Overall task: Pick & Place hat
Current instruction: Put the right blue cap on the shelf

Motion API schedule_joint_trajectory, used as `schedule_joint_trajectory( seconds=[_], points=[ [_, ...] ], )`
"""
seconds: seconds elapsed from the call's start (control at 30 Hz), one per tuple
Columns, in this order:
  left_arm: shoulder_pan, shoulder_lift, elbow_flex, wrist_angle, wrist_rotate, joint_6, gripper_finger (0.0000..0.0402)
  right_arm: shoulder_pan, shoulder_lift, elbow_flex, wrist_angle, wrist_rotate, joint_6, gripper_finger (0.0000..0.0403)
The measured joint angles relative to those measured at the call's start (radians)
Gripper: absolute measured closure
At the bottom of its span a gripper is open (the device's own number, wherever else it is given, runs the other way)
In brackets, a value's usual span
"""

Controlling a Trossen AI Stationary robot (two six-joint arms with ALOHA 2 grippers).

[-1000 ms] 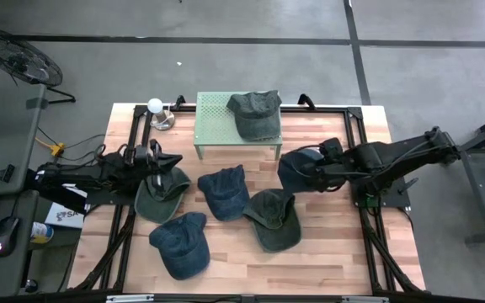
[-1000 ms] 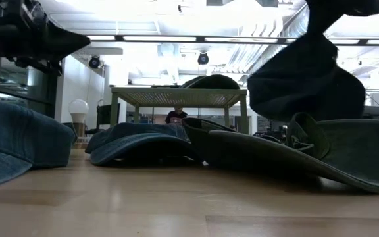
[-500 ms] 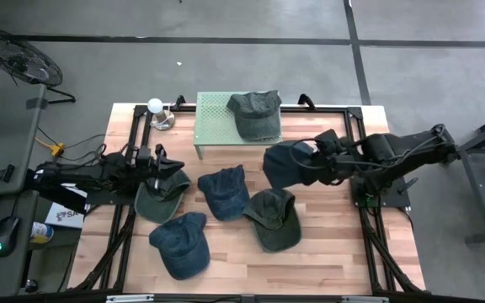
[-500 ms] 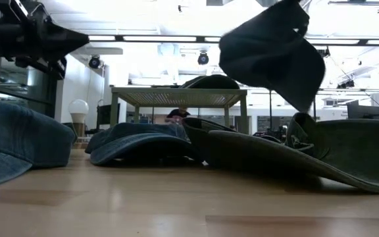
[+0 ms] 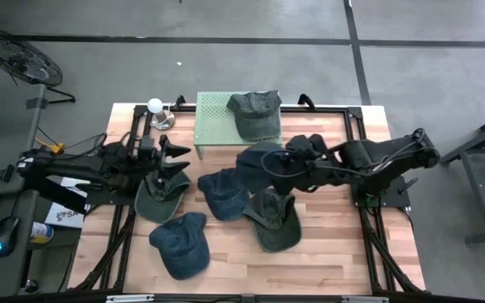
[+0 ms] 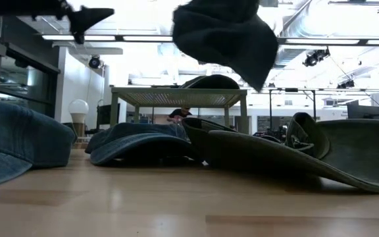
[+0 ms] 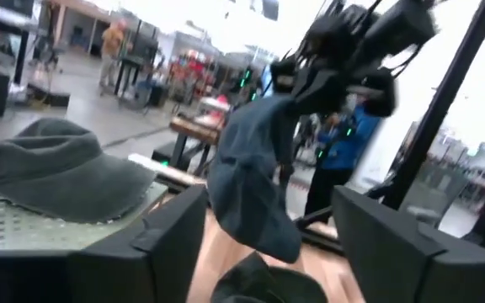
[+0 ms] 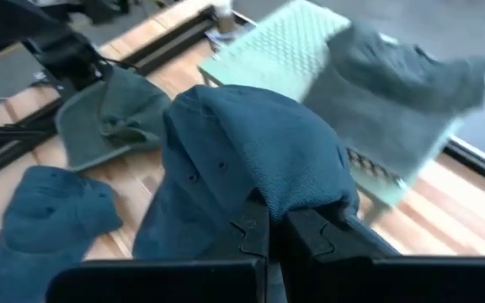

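Observation:
My right gripper [image 5: 286,162] is shut on a blue denim hat [image 5: 258,162] that hangs in the air just in front of the green perforated stand [image 5: 217,122]; the low view shows the blue hat [image 6: 226,33] high above the table. A green hat [image 5: 255,114] lies on the stand. My left gripper [image 5: 180,160] stands open above the table's left side, over the far edge of another green hat [image 5: 160,195] that lies on the table, and touches nothing. My right gripper pinches a bunched fold of the blue hat's cloth [image 8: 263,202] between its two fingers. The fingers come slanting down from the table's right side. The hat droops beyond and below the fingertips, slack and lifted clear of the table.
On the wood lie two more blue hats [image 5: 224,192] [image 5: 181,244] and an upturned green hat [image 5: 274,219]. A white lamp bulb [image 5: 156,107] stands at the far left beside the stand. Black frame rails run along the table's left and right sides.
My right gripper has carried the blue hat toward the table's left edge and up, from the right side to just in front of the stand. My left gripper has opened and risen off the green hat, which stays on the table.

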Motion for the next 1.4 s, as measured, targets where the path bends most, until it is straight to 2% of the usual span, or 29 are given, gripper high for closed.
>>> schedule_joint_trajectory(
  seconds=[0.1,0.23,0.37,0.6,0.77,0.97,1.27,1.4],
  points=[
    [0.0,0.128,0.102,-0.002,0.0,0.002,0.0118,-0.008,0.044,0.057,0.028,0.004,-0.065,0.0402],
    [0.0,0.269,0.23,-0.064,0.003,0.043,0.0111,-0.013,0.089,0.123,0.034,0.012,-0.129,0.0402],
    [0.0,0.372,0.34,-0.164,0.07,0.053,0.011,-0.013,0.109,0.168,0.038,0.019,-0.166,0.0402],
    [0.0,0.521,0.446,-0.24,0.095,0.06,0.011,-0.012,0.112,0.179,0.065,0.041,-0.204,0.0402],
    [0.0,0.556,0.462,-0.243,0.085,0.051,0.011,-0.012,0.112,0.179,0.071,0.037,-0.218,0.0402],
    [0.0,0.557,0.462,-0.297,0.053,0.023,0.011,-0.012,0.1,0.179,0.109,0.03,-0.255,0.0403],
    [0.0,0.557,0.462,-0.283,0.046,-0.034,0.011,-0.012,0.084,0.179,0.159,0.017,-0.326,0.0403],
    [0.0,0.557,0.462,-0.284,0.047,-0.066,0.0134,-0.012,0.076,0.179,0.163,0.018,-0.331,0.0403]
  ],
)
